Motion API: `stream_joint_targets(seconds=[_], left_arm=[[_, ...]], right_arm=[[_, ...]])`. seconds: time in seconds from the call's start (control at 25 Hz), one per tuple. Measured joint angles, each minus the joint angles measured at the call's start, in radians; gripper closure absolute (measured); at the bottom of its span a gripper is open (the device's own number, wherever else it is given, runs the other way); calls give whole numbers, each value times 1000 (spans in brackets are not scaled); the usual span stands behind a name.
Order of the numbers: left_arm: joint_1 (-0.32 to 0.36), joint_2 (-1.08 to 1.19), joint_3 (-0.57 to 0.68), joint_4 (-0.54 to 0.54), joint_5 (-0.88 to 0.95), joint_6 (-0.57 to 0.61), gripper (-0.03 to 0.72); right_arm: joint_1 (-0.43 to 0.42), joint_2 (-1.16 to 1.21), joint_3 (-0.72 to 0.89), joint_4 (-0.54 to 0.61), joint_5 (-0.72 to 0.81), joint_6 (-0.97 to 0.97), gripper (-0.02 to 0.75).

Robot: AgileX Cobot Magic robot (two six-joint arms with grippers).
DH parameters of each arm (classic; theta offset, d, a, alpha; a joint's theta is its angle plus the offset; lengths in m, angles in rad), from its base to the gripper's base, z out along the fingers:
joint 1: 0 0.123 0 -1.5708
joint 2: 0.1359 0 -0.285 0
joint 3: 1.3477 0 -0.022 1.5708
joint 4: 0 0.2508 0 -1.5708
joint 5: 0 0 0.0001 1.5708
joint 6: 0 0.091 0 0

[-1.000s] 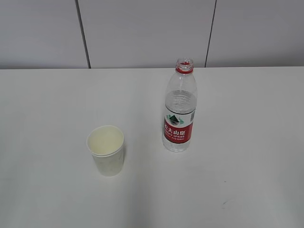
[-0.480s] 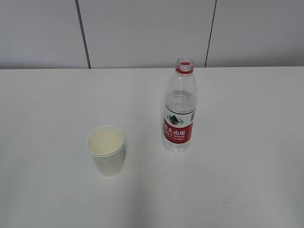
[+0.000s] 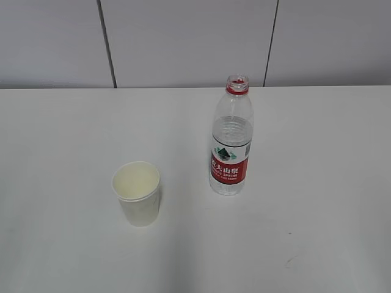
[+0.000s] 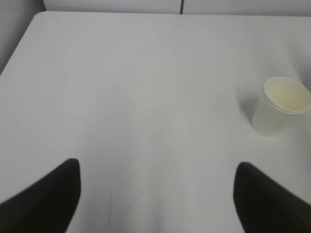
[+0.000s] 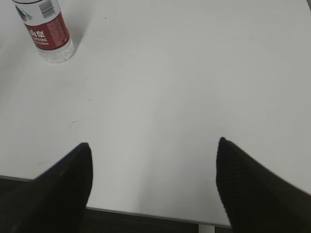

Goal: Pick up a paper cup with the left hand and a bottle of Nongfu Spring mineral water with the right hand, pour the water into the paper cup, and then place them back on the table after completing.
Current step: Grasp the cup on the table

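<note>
The left end effector (image 4: 156, 194), black and two-fingered, hangs released over bare white counter (image 4: 121, 97), holding nothing. The right end effector (image 5: 153, 184) is likewise spread and empty. Reaching comes first, I judge: each should close in level and grip mid-body, gently on the thin cup. The pale yellowish paper cup (image 4: 280, 107) stands upright, far and right of the left fingers. The uncapped clear plastic red-labelled water bottle (image 5: 46, 29) stands far-left of the right.

Right hand (image 5: 153, 187) hangs over the white table (image 5: 184, 77), fingers spread wide apart, nothing between them; the red-labelled bottle (image 5: 46, 29) stands upright, well off.
</note>
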Motion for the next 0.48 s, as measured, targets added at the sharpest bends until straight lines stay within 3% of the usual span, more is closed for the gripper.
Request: stream_joint_targets(seconds=[0.24,0.48], left_arm=[[0,0,-16,-1,-22,0,101],[0,0,-31,-2,-192,0,101]], right_arm=[[0,0,-10,0,-15,0,150],[0,8,-20,0,-207,-6,151]])
